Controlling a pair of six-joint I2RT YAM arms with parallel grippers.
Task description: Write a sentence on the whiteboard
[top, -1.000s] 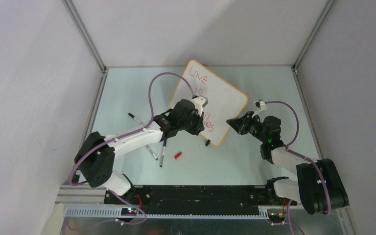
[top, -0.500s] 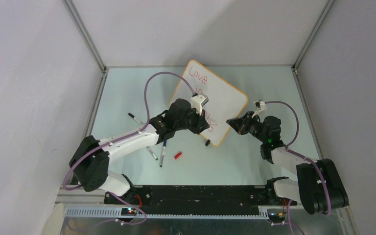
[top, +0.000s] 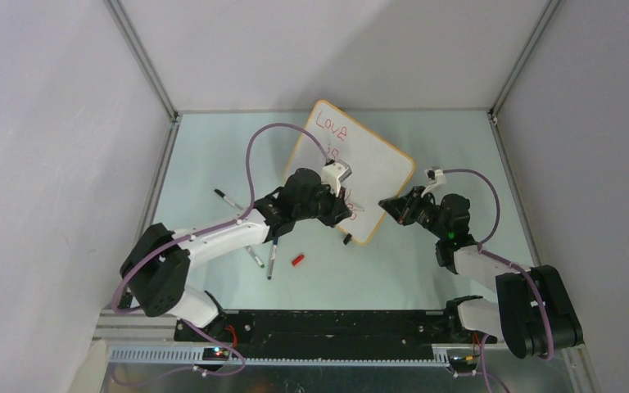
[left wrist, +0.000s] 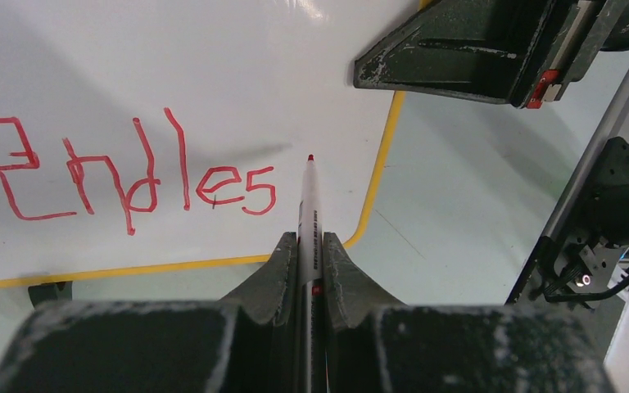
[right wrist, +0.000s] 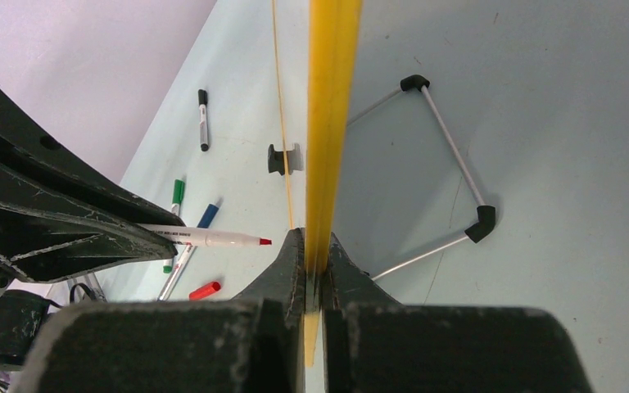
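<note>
The whiteboard (top: 373,160), glossy white with rounded corners and a thin orange-yellow frame, stands tilted on the pale green table (top: 213,147). The matte black right gripper (right wrist: 313,246) is pinched tight on the board's right frame edge. At its face, the left gripper (left wrist: 311,246) squeezes a slim white marker (left wrist: 306,205). The marker's red tip sits just right of the thin red sentence (left wrist: 131,184), whose bottom line reads "Endles".

The whiteboard (top: 381,160) stands mid-counter (top: 426,270), the right tool (top: 389,203) clamped on its right edge. The left tool (left wrist: 305,246) holds a marker (left wrist: 307,201), tip just right of the sentence (left wrist: 131,176). Loose markers (top: 271,262) and a cap (top: 298,259) lie before the board, to its left.
</note>
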